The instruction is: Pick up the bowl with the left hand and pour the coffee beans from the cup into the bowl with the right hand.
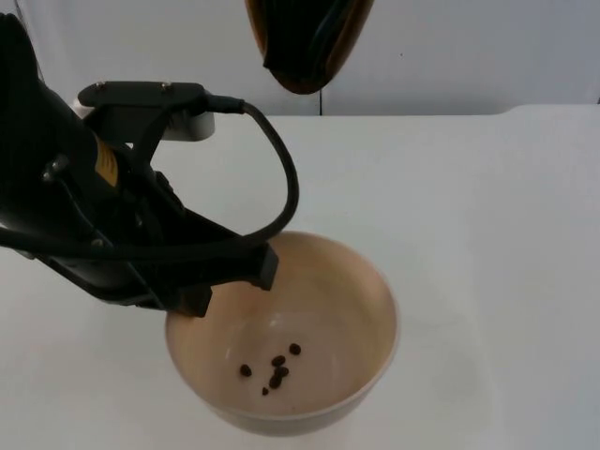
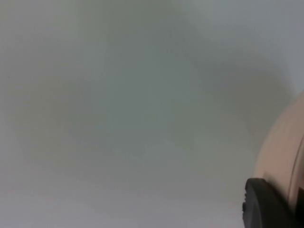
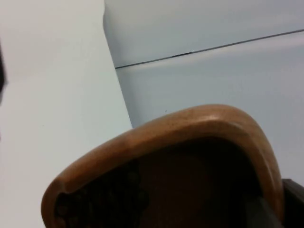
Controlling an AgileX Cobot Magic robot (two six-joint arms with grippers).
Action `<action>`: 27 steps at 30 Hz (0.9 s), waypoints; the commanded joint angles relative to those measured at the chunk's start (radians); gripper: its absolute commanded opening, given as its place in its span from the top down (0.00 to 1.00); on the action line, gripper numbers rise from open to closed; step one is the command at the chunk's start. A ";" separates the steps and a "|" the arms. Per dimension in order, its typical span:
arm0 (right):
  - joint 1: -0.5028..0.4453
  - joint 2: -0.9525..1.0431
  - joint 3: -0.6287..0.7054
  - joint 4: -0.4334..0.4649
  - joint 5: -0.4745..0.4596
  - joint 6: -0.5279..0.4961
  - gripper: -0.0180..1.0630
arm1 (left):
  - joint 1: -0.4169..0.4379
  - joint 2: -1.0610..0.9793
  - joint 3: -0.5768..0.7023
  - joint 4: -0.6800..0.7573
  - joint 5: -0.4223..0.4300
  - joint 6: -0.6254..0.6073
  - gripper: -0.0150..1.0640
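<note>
My left gripper (image 1: 231, 279) is shut on the far-left rim of a beige bowl (image 1: 328, 291), which hangs above the white table. Several dark coffee beans (image 1: 275, 367) lie in the bowl's bottom. The bowl's outer wall (image 2: 284, 152) stands beside one black fingertip (image 2: 266, 206) in the left wrist view. A brown wooden cup (image 1: 309, 42) hangs tilted high above the table's far side, behind the bowl. My right gripper (image 3: 280, 209) is shut on the cup's wall, and its rim (image 3: 190, 124) looms close. Dark beans (image 3: 107, 202) still lie inside the cup.
The white table (image 1: 487, 234) stretches to the right of the bowl and ends at the grey partition wall (image 1: 450, 47). The left arm's black body (image 1: 84, 216) covers the table's left side.
</note>
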 commanded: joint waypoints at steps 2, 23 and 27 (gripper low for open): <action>0.007 -0.005 -0.002 -0.036 -0.002 0.001 0.98 | -0.006 0.000 -0.006 -0.011 -0.004 -0.002 0.99; 0.031 -0.005 -0.002 -0.092 -0.002 -0.046 0.98 | -0.006 0.000 -0.006 -0.011 -0.004 -0.002 0.99; 0.031 -0.005 -0.002 -0.126 -0.002 -0.046 0.98 | -0.006 0.000 -0.006 -0.011 -0.006 -0.002 0.99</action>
